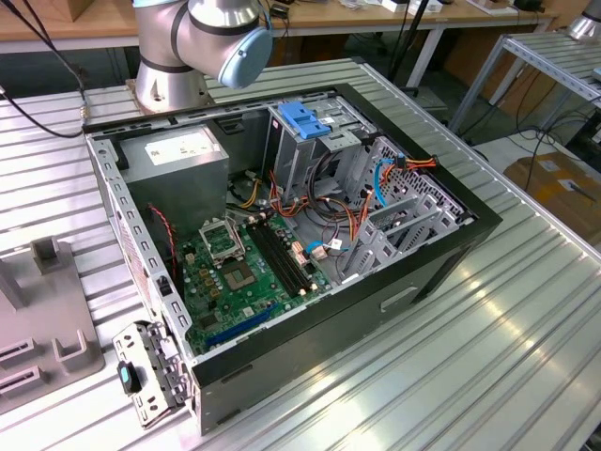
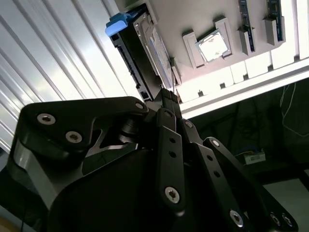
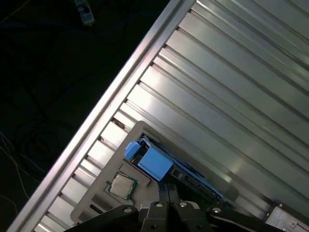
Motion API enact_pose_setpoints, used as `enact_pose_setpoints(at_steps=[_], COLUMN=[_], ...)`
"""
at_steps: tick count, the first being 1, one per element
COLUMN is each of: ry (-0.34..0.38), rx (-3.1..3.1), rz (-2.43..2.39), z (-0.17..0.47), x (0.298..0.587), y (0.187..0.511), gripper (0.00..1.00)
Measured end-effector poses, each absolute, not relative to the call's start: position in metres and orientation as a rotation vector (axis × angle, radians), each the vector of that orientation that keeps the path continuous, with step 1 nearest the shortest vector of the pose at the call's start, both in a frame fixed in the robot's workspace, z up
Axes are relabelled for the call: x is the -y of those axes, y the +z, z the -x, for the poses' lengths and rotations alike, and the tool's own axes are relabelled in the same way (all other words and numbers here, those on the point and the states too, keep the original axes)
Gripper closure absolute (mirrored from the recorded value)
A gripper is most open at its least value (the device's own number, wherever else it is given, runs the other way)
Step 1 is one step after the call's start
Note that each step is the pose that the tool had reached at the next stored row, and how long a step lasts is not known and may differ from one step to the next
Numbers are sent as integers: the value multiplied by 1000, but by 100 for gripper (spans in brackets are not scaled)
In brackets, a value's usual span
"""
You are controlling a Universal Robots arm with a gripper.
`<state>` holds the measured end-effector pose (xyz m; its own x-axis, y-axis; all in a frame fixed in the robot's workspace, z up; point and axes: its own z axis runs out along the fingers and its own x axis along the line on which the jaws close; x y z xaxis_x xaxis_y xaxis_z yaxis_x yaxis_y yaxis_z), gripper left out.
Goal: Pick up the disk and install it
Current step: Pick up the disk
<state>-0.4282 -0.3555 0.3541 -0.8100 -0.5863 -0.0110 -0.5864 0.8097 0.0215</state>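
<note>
The disk (image 3: 155,163), a grey metal drive in a bright blue carrier, stands on edge in a grey fixture plate (image 3: 126,139) on the ribbed table. In the second wrist view the disk (image 2: 145,46) runs away from my black fingertips, its blue tab at the far end. My gripper (image 2: 167,99) hangs just short of the disk's near end, and its two thin fingers lie together with nothing between them. In the first wrist view the gripper (image 3: 167,191) sits over the disk's long side. The open computer case (image 1: 441,254) lies on the table in the exterior view.
A processor chip (image 2: 212,46) rests in a pocket of the fixture beside the disk. The table edge (image 3: 120,84) drops to a dark floor with cables close to the fixture. Inside the case a metal drive cage topped with blue clips (image 1: 305,117) stands beside loose cables.
</note>
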Motion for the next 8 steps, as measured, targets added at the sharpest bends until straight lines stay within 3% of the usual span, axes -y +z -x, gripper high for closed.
enact_pose_setpoints(at_steps=[8], ry=[37], rx=[-2978], rz=[989], z=[428], x=[356], y=[354], gripper=[89])
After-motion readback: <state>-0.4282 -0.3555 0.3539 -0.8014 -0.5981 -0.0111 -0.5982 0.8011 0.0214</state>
